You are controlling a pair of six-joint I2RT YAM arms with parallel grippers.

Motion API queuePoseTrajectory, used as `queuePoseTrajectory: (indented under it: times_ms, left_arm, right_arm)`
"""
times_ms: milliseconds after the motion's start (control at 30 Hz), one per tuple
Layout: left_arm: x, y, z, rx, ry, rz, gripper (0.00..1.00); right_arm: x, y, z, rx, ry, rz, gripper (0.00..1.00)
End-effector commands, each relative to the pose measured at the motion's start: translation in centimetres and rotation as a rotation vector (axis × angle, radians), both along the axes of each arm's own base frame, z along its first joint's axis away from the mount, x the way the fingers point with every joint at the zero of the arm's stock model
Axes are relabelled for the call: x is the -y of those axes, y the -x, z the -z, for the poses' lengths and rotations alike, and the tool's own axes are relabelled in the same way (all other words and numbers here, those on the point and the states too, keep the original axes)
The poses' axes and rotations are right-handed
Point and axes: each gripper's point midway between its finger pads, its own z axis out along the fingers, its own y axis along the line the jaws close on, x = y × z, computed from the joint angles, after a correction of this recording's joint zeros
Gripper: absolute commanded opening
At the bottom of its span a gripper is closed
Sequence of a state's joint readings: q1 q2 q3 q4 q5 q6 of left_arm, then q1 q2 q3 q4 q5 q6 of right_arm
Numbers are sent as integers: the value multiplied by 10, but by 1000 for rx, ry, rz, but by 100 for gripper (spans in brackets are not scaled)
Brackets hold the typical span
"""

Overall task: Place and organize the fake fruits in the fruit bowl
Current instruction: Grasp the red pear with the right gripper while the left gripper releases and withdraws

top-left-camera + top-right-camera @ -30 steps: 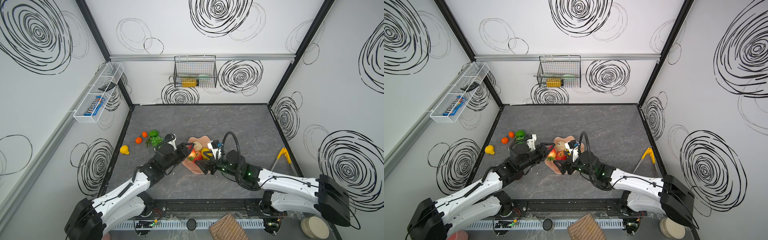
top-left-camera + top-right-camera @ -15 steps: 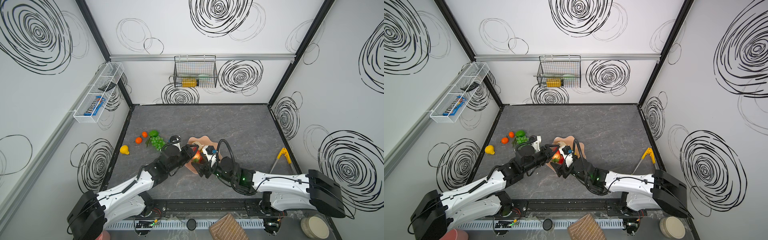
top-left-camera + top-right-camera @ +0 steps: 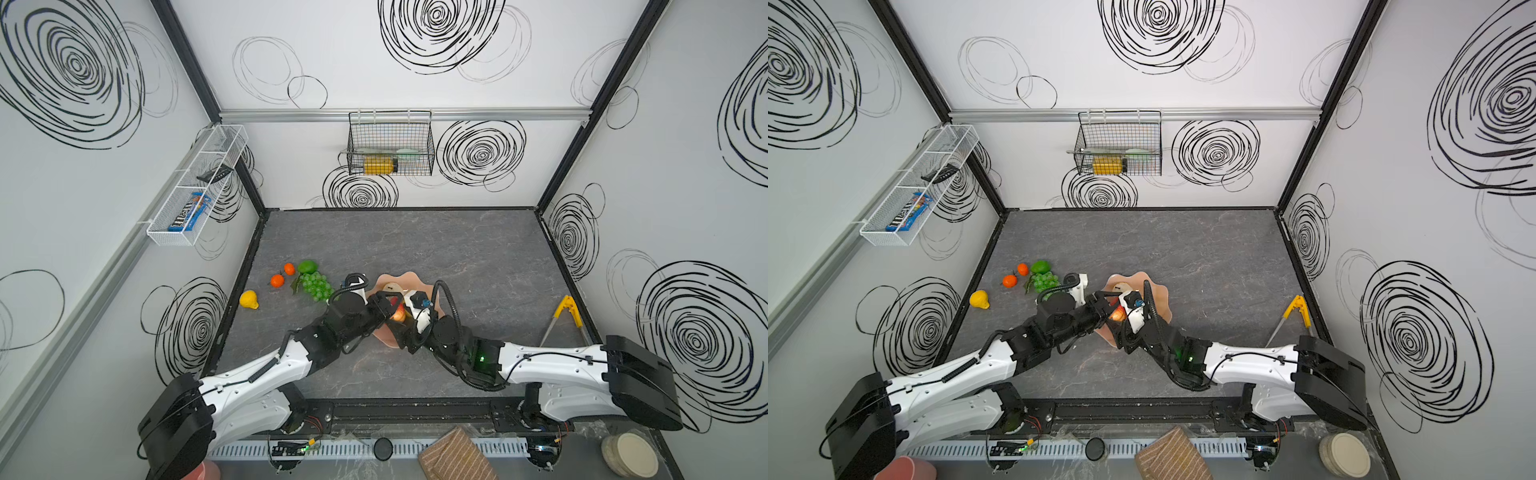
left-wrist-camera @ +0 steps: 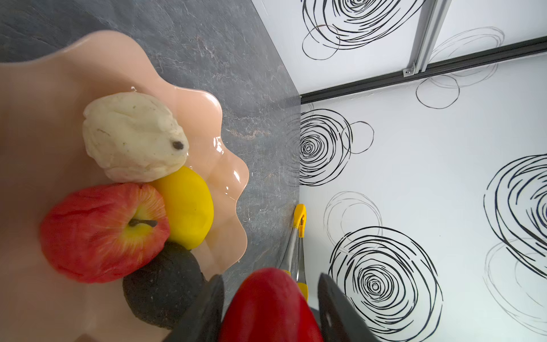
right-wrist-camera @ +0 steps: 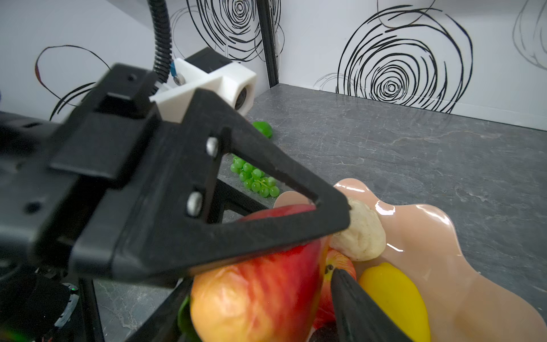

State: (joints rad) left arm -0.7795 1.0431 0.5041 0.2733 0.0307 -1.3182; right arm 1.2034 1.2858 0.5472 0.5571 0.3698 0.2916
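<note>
Four fake fruits are sitting in the wavy-rimmed peach-pink plastic fruit bowl [image 4: 207, 118]: a beige lumpy one [image 4: 133, 142], a yellow lemon [image 4: 186, 207], a red apple [image 4: 103, 231] and a dark round one [image 4: 162, 287]. The left gripper [image 4: 270, 277] is pinching a glossy red-and-yellow plastic fruit [image 4: 269, 308] over the bowl, just beside the apple. The right gripper [image 3: 406, 322] is crowding in from the opposite side, one finger [image 5: 355, 305] lying between fruit and apple; whether it is gripping, I cannot tell.

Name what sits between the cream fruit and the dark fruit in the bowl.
The apple and the lemon, side by side, fill the gap between the cream fruit and the dark fruit. The left wrist view shows it.
</note>
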Motion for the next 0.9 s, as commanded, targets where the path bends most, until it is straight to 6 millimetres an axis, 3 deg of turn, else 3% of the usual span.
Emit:
queuePoseTrajectory:
  times_ms: [0, 367, 567, 733, 867]
  left_arm:
    - [8, -6, -29, 61, 61, -8, 46]
    - [4, -9, -20, 61, 26, -21, 50]
    - [-3, -17, -21, 101, -22, 2, 69]
    - [-27, -24, -42, 222, -97, -21, 87]
    - [-60, -30, -50, 294, -207, -83, 95]
  right_arm:
    - [-1, -9, -14, 21, -26, 53, 65]
    - [7, -5, -25, 28, -57, 50, 42]
    - [14, -6, -29, -9, -37, 62, 41]
    - [35, -10, -23, -75, -1, 59, 41]
    - [53, -16, -15, -159, 15, 30, 41]
